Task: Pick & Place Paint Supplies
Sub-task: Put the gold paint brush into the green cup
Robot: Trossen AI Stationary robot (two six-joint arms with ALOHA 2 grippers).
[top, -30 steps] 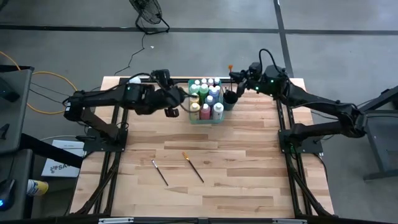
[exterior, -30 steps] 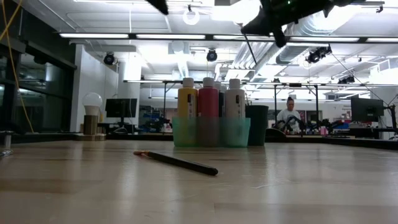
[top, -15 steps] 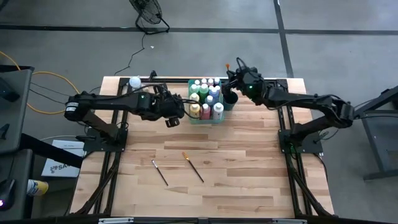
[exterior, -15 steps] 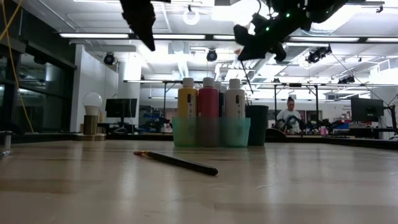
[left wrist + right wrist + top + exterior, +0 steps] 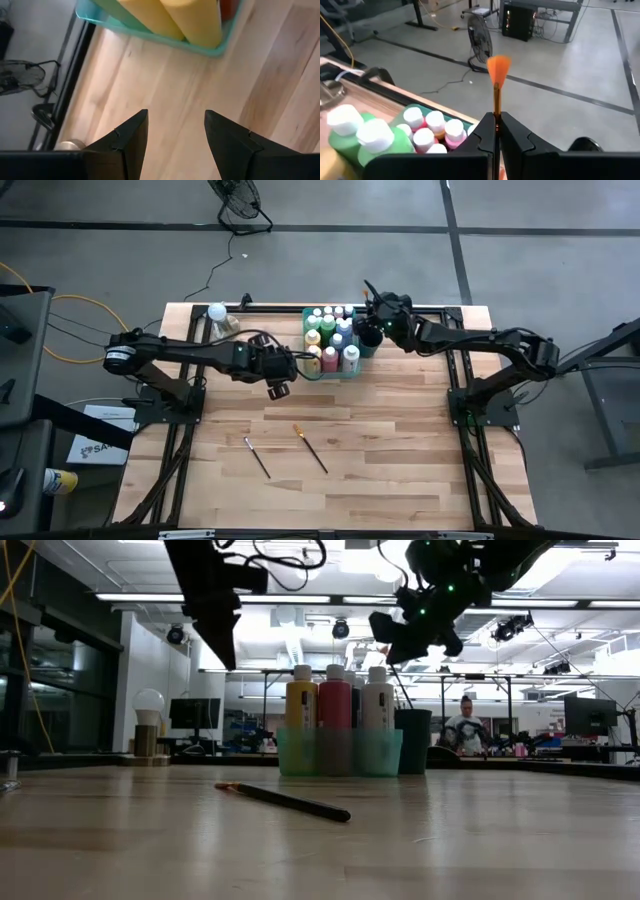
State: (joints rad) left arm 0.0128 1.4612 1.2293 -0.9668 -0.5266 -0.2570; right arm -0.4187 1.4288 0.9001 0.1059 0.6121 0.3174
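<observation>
I count roughly a dozen bottles [image 5: 331, 335], packed too tight for an exact number, in one bin [image 5: 340, 752] just beside the left gripper [image 5: 175, 114]. Three brushes:
- one dark brush [image 5: 257, 457], well apart from both grippers
- one orange-ended brush [image 5: 310, 448], also well apart from both
- one orange-bristled brush [image 5: 497, 75], pinched in the right gripper [image 5: 497, 122]

One cup [image 5: 412, 740] just beside the right gripper. One bulb-topped thing [image 5: 217, 312].

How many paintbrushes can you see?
3: two paintbrushes lie on the table, one dark and one orange-tipped, and the right pincer holds an orange-bristled brush over the dark cup. More may hide inside.
</observation>
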